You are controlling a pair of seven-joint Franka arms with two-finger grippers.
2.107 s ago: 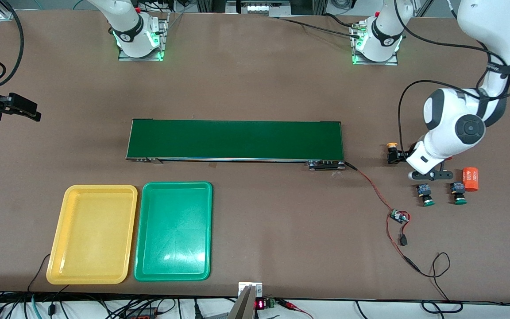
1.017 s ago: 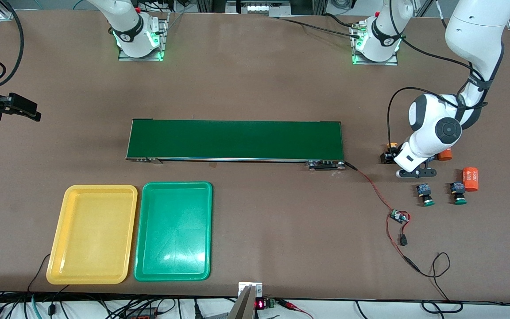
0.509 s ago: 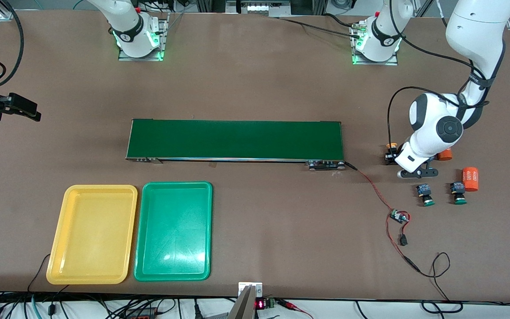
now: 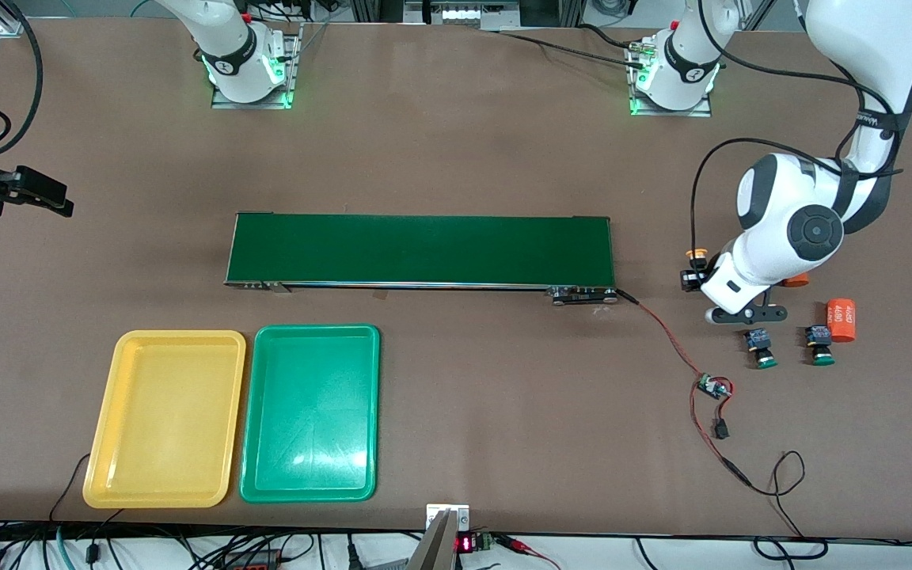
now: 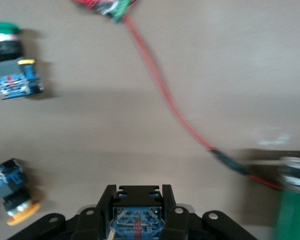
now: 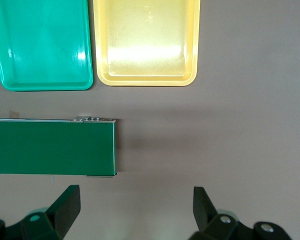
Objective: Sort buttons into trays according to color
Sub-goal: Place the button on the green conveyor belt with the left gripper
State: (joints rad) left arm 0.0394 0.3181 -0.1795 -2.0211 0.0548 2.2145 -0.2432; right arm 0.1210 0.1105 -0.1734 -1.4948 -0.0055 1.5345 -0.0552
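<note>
My left gripper [image 4: 694, 278] [image 5: 138, 196] is shut on a yellow-capped button [image 4: 696, 255], whose blue body [image 5: 138, 218] sits between the fingers, just over the table off the conveyor's end. A second yellow-capped button [image 5: 11, 193] [image 4: 795, 279] lies beside it, hidden by the arm in the front view. Two green-capped buttons [image 4: 758, 348] [image 4: 818, 346] lie nearer the front camera; one [image 5: 12, 65] shows in the left wrist view. The yellow tray [image 4: 165, 340] [image 6: 146, 80] and green tray [image 4: 313, 331] [image 6: 45, 86] lie side by side, both bare. My right gripper [image 4: 52, 202] [image 6: 136, 207] waits open, high over the right arm's end.
A long dark-green conveyor belt [image 4: 420, 249] [image 6: 50, 147] crosses the middle of the table. An orange cylinder [image 4: 841, 320] stands beside the green-capped buttons. A small circuit board [image 4: 712, 387] on red wire [image 5: 160, 100] trails from the conveyor's end toward the front edge.
The left gripper swung in toward the conveyor's end, closed on the yellow-capped button, and has now risen a little with it. The right arm has not moved.
</note>
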